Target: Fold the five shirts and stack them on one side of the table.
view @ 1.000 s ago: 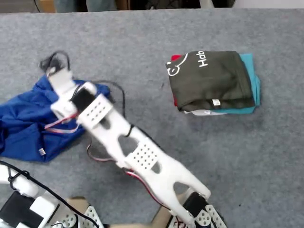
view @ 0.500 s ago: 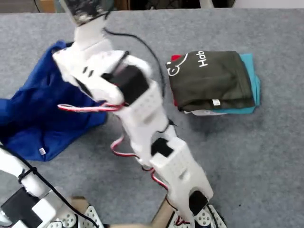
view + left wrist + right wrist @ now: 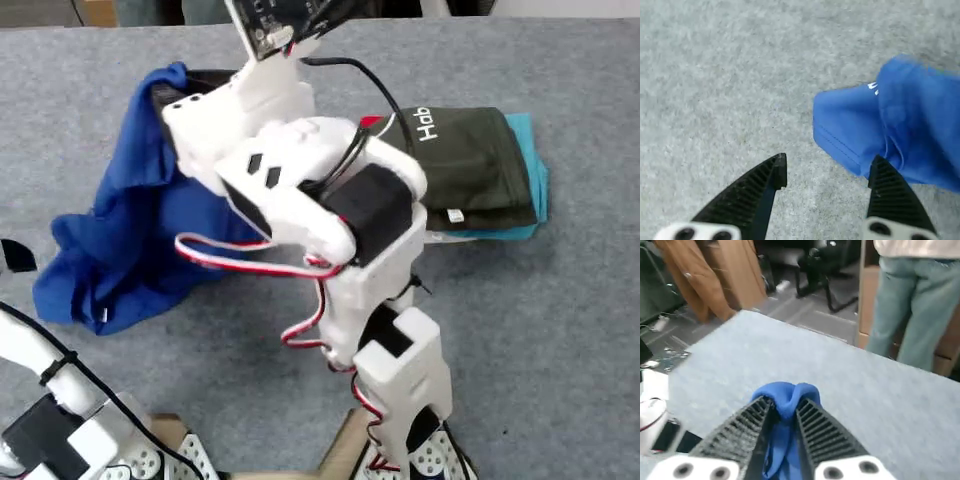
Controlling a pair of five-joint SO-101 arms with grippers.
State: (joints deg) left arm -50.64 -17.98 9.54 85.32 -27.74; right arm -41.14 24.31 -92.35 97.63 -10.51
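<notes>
The blue shirt (image 3: 130, 240) hangs bunched from my right gripper (image 3: 178, 85), which is raised high over the table's left half. In the right wrist view the gripper (image 3: 783, 403) is shut on a fold of the blue shirt (image 3: 785, 392). The shirt's lower part rests on the grey table (image 3: 540, 330). My left gripper (image 3: 829, 160) is open just above the table, with a corner of the blue shirt (image 3: 900, 125) near its fingertips and nothing between them. A stack of folded shirts (image 3: 450, 165), dark olive on top, lies at the back right.
The raised white right arm (image 3: 330, 210) crosses the middle of the high view and hides part of the stack's left edge. Both arm bases (image 3: 400, 450) stand at the front edge. Bare grey table lies at the front right and far left.
My right arm has lifted part of the blue shirt off the table and carried it up and toward the back. The shirt has gone from lying spread to hanging in a bunch.
</notes>
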